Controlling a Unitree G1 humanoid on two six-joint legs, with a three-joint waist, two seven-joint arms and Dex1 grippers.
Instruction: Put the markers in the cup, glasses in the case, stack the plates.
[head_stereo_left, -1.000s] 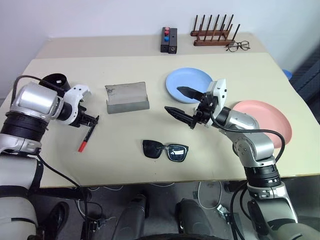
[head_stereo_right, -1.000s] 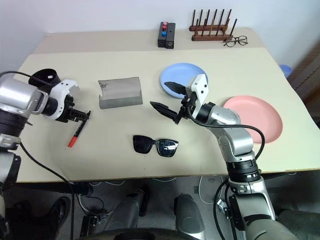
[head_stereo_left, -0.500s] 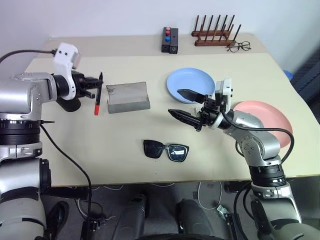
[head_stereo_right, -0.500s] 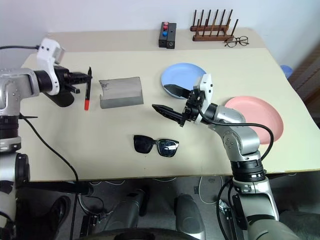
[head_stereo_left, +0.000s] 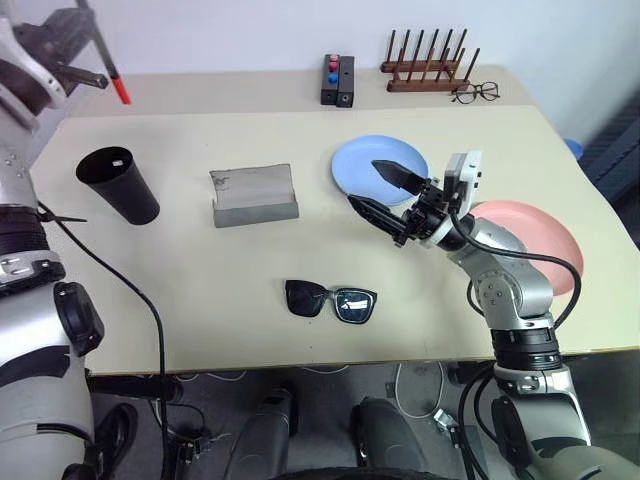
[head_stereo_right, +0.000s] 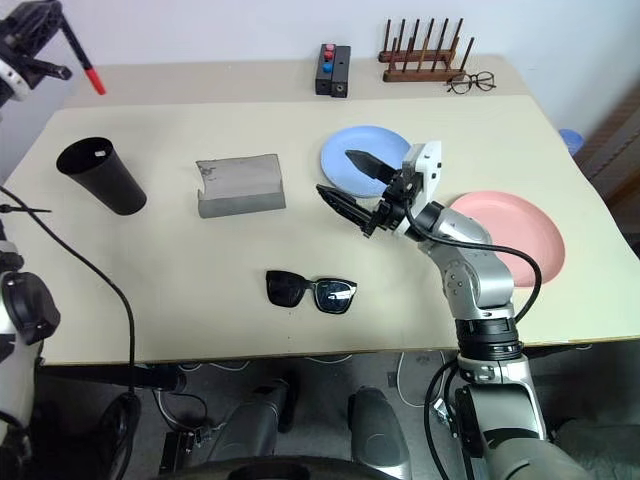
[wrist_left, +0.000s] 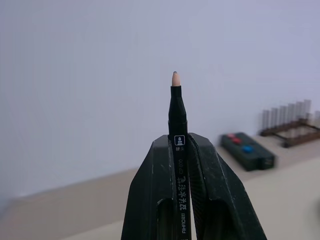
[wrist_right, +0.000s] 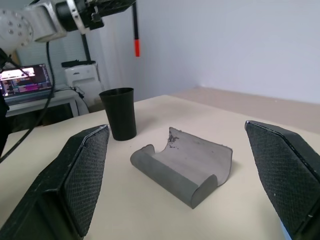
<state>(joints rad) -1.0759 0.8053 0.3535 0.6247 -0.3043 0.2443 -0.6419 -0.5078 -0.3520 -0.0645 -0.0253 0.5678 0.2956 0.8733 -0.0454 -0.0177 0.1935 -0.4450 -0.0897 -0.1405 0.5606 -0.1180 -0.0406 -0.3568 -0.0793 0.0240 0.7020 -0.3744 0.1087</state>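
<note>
Head views: left pincer (head_stereo_right: 40, 30) pinches the slim black red-ended marker (head_stereo_right: 80, 52) high above the tall black plastic cup (head_stereo_left: 118, 184) on the bench (head_stereo_left: 200, 300). Left wrist view: marker clamped between fingers (wrist_left: 150, 200). Right wrist view: right pincer (wrist_right: 195, 175) gapes toward the open grey felt case (wrist_right: 182, 162).

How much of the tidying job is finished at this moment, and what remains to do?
Nothing looks finished. In hand: the left gripper is shut on the marker, raised above the cup. Left: the sunglasses lie on the table, the case sits open, and the blue plate and pink plate lie apart. The right gripper is open.
</note>
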